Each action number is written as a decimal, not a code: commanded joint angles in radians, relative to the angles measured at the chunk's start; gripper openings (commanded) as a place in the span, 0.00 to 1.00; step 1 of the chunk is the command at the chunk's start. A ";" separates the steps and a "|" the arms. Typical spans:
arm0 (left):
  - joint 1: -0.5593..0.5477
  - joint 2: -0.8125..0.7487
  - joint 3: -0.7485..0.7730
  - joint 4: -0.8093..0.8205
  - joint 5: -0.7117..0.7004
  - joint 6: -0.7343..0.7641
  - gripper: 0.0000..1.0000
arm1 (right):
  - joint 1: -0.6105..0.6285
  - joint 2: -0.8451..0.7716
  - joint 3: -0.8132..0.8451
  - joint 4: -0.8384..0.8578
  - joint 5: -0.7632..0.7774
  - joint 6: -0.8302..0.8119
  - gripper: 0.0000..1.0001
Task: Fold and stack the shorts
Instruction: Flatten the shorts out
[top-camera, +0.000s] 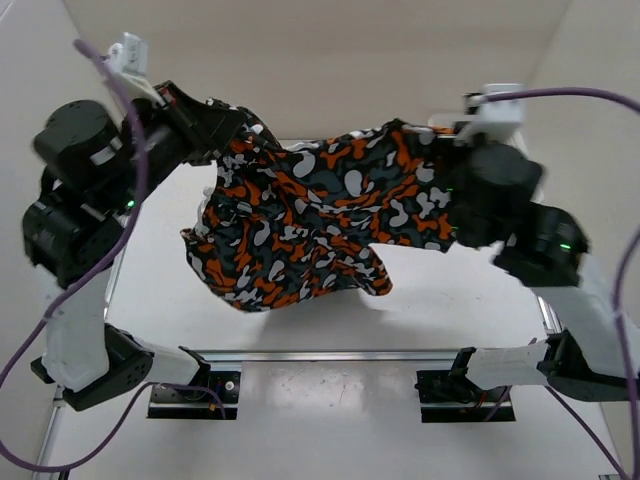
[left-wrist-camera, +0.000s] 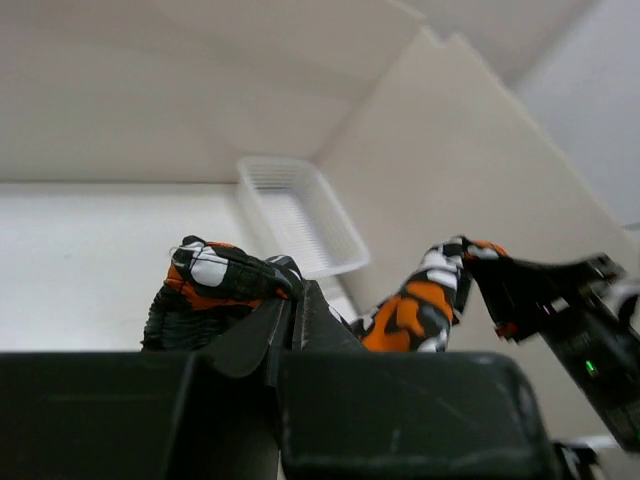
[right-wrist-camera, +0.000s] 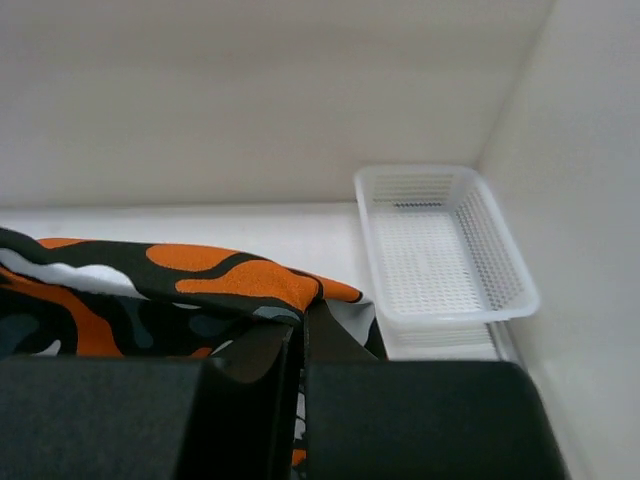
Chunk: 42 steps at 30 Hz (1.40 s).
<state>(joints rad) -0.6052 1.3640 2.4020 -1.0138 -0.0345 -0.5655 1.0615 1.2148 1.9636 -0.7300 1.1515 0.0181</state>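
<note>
Held aloft over the white table (top-camera: 450, 290): orange, black, grey and white camouflage-print fabric shorts (top-camera: 320, 215), stretched wide, sagging in crumpled folds below. Pinched at one end by the closed left gripper (top-camera: 228, 125), at the other by the closed right gripper (right-wrist-camera: 303, 330). Beyond, in the far right corner, a white plastic mesh basket (right-wrist-camera: 440, 245), well apart from the cloth.

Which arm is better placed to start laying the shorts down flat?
Probably the left arm: both jaws are shut on the shorts, but the cloth sags lowest toward its side, nearest the table.
</note>
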 joint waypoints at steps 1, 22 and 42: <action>0.065 0.060 -0.078 -0.023 -0.102 0.029 0.11 | -0.018 0.052 -0.069 0.127 0.059 -0.104 0.00; 0.398 0.535 0.073 0.003 0.073 0.056 0.11 | -0.652 0.632 0.069 0.149 -0.694 0.184 0.00; 0.461 0.082 -0.231 0.129 0.265 0.074 0.11 | -0.563 0.088 -0.124 0.159 -0.969 0.036 0.00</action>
<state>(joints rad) -0.1684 1.6314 2.3428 -0.8852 0.2699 -0.5564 0.4583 1.3952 1.9953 -0.5739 0.2909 0.1326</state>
